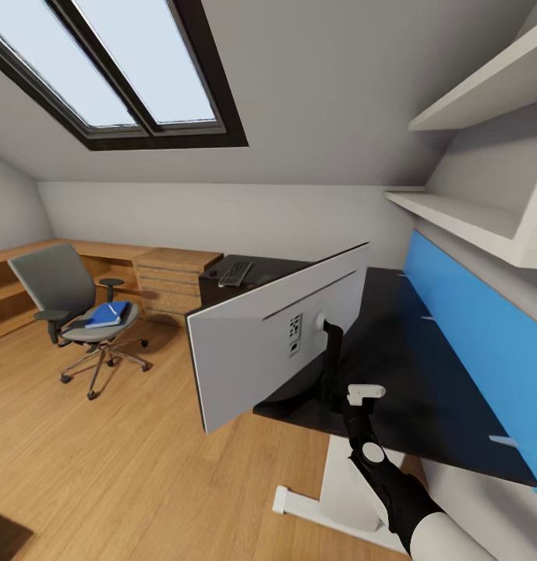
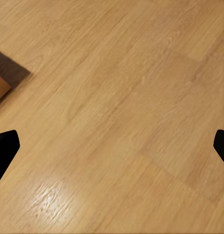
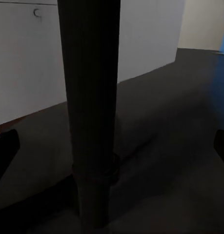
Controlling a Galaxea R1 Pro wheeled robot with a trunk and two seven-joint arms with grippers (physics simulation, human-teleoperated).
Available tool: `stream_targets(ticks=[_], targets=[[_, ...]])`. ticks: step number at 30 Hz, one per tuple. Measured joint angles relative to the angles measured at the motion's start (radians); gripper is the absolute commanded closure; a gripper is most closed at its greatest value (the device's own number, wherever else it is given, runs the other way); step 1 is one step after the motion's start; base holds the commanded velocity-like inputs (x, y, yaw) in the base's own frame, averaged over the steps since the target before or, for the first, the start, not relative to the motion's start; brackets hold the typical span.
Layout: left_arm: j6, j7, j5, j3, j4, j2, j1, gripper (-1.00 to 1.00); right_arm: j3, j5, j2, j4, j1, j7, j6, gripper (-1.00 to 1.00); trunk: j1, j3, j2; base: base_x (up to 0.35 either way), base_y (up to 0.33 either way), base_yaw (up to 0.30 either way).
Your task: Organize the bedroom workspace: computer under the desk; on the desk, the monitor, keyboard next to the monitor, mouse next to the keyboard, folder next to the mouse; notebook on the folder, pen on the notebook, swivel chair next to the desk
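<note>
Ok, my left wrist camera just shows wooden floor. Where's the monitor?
Observer: The monitor stands on the desk, its pale back toward the head camera.
Operator: Is the other hand near it?
Observer: Yes, the right hand is open, with the monitor's stand between its fingers.
Operator: And the folder?
Observer: The folder lies on the swivel chair, away from the desk.

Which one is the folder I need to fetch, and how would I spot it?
Look left of the black desk to the grey swivel chair on the wooden floor. The folder lies flat on its seat, bright blue with a small white stick resting on top. It is much smaller than the blue wall panel behind the desk.
</note>
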State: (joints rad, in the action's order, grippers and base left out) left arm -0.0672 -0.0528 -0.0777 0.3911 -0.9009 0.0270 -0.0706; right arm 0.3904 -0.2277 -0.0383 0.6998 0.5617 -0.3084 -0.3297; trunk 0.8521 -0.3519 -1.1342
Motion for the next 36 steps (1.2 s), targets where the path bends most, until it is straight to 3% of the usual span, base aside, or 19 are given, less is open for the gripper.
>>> stream_targets(ticks=[36], targets=[[-0.021,-0.001,0.000,0.000,0.001,0.001,0.000,-1.00,-0.003,-0.001,-0.004,-0.003,0.000,0.001,0.001,-1.00,0.000,0.000,0.000,0.101,0.019,0.000]])
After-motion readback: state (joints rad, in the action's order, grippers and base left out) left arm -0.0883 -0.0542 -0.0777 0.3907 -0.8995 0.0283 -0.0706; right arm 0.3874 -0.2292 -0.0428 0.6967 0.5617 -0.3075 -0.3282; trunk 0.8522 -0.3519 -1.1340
